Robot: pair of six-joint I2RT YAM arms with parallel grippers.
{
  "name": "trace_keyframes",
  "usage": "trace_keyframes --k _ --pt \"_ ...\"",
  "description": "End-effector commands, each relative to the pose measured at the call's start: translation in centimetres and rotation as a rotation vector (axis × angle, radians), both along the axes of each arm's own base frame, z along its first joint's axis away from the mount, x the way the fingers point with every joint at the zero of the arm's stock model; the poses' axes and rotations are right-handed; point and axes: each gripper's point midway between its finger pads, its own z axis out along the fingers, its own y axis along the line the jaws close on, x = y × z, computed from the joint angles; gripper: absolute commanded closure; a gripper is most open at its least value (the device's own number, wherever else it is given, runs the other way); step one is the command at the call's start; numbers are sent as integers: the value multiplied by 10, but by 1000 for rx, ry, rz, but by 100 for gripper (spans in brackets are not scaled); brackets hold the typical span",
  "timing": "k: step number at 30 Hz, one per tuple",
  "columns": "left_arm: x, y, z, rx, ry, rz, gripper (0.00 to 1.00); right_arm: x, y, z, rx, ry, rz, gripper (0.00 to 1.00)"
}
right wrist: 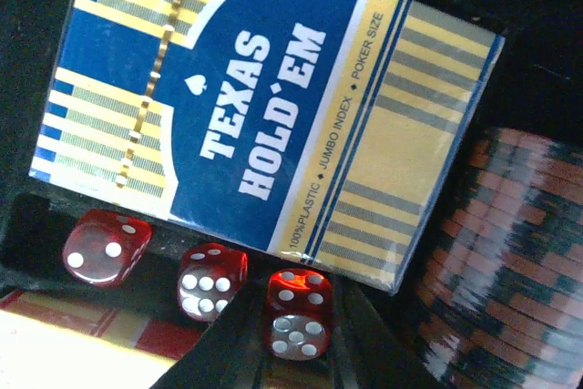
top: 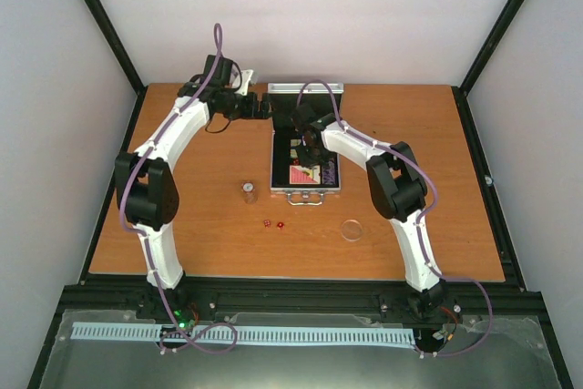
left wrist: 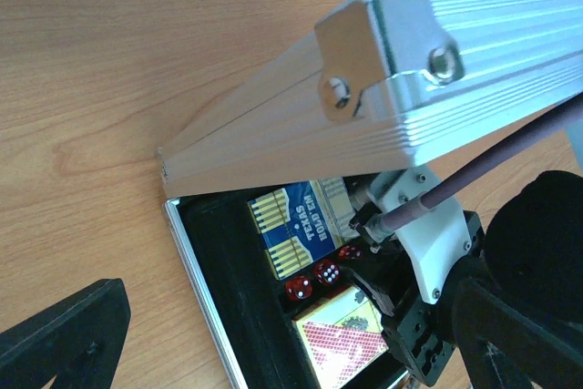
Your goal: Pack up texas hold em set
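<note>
Inside the case, our right pincer is shut on a red die. It hangs low over the dice slot, so the die can drop next to two dice that lie there. Just past them in the case sits the blue deck, with chips beside it. By the case lid, our left pincer is wide open. We think it stands there to stop the lid from falling. In front of the case, two more dice, a chip stack and the disc wait on the table.
</note>
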Motion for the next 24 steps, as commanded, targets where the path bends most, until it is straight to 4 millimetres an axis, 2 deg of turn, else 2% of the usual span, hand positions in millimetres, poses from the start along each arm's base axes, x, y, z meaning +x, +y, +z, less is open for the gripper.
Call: trace_keyframes --k 1,8,14,20,24 --pt "7 3 2 0 -9 2 0 4 -1 -11 9 20 -5 78" --pt "8 2 1 3 -9 3 0 6 -2 2 12 -2 -13 68" --pt "9 3 2 4 -11 4 0 12 -4 17 4 -38 -21 64" --pt "8 3 2 3 -9 3 0 16 -2 42 24 -79 -22 54" --pt "9 3 3 3 -12 4 0 16 0 60 49 -100 -14 42"
